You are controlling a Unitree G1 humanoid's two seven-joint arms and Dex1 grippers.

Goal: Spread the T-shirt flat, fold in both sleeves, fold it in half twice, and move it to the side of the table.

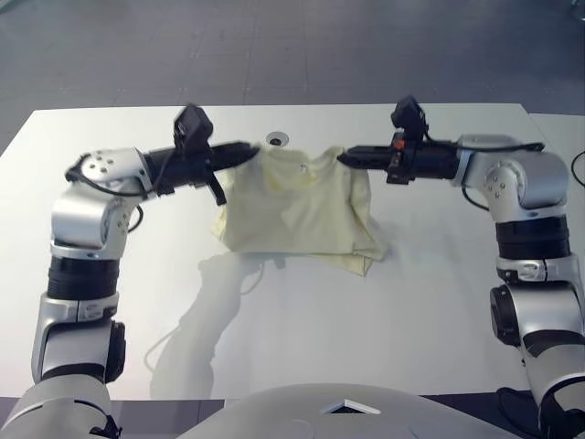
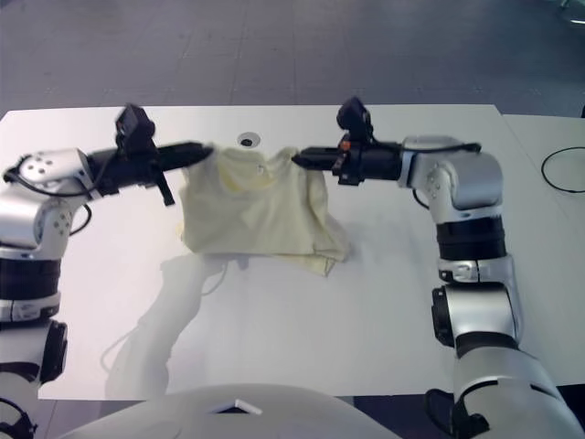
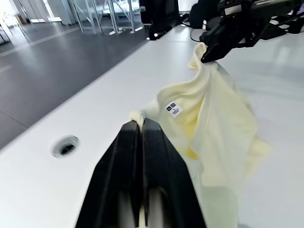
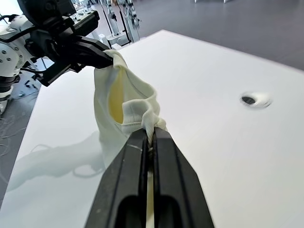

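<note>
**Left gripper (image 3: 139,122) and right gripper (image 4: 151,133) hold T-shirt (image 1: 297,206) by its top edge**

Left gripper: fingers pressed together, pinching one shoulder of the pale yellow T-shirt. Neck label (image 3: 173,109) faces this gripper. The shirt hangs slack between the two grippers over the far middle of the white table (image 1: 411,311). Its lower part is crumpled low by the tabletop; contact cannot be told. Round cable hole (image 1: 276,139) sits just behind the collar. Right gripper: fingers closed on the other shoulder, fabric bunched at the tips.

T-shirt (image 1: 297,206) between left fingers (image 1: 238,152) and right fingers (image 1: 355,155), over table (image 1: 439,302), hole (image 1: 276,139) behind
</note>
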